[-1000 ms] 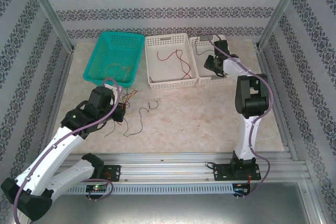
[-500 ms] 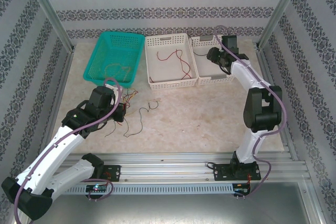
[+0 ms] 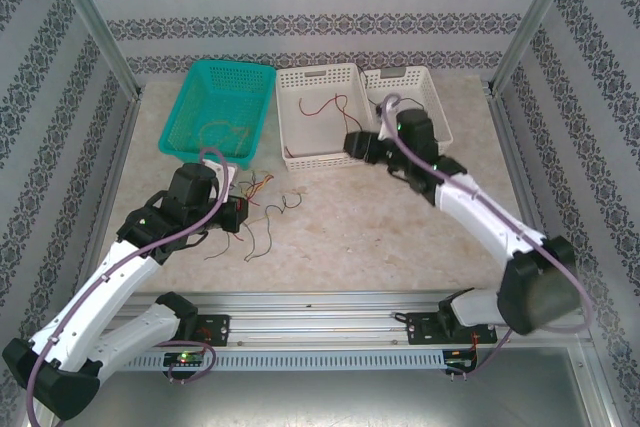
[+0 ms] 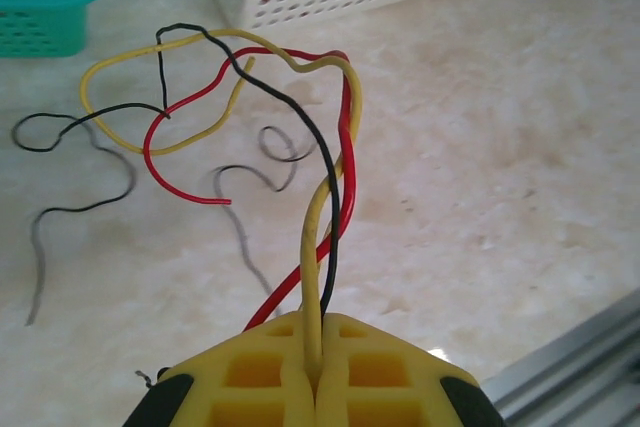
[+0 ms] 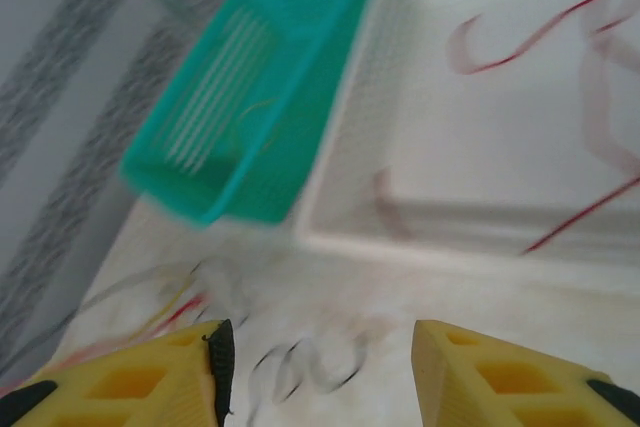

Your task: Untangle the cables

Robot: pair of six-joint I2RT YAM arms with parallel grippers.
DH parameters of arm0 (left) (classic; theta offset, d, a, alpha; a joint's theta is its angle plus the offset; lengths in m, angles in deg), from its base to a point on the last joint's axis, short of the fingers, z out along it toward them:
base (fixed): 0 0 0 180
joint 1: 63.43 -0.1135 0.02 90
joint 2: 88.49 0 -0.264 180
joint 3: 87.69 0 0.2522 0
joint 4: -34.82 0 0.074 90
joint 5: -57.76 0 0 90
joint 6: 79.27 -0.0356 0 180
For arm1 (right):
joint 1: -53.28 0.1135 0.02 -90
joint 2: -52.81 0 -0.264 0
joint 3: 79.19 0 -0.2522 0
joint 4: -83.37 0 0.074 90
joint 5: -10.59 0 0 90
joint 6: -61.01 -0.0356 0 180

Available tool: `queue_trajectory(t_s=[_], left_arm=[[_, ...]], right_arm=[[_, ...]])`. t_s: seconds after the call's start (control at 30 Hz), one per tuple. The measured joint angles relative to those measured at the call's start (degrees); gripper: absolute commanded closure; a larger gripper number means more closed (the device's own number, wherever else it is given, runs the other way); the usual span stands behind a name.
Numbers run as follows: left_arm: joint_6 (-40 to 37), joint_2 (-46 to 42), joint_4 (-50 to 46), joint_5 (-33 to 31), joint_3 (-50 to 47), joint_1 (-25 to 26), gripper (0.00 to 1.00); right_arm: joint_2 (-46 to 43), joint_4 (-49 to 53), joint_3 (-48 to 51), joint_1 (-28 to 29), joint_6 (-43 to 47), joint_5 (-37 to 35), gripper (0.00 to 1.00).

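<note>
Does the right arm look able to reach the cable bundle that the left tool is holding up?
Probably yes: the right tool is open and faces the cables across a stretch of table with nothing between. The left tool holds them raised.

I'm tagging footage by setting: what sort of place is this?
Probably a lab robot cell: an aluminium frame with wallpapered panels boxes in the table, which carries a teal basket, white baskets and loose cables.
</note>
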Motion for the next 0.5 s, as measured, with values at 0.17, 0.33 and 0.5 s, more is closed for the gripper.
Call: queue_trajectory(t_s=[0.17,0.33,0.5], left_arm=[[9.35,-0.92,13.31,8.20,-5.31,0.28,1.00],[17.77,2.45,26.82,13.07,-11.72,4.02,1.00],[22.32,5.46,36.81,14.53,-13.29,8.87,1.00]], right_arm=[[-7.28,-11.23,13.42,7.98,-5.51,3.87,0.42],[-10.14,-18.29,18.01,17.14,-8.31,3.96,0.42],[-11.91,-26.29,22.73,19.23,-11.76,2.58,0.42]])
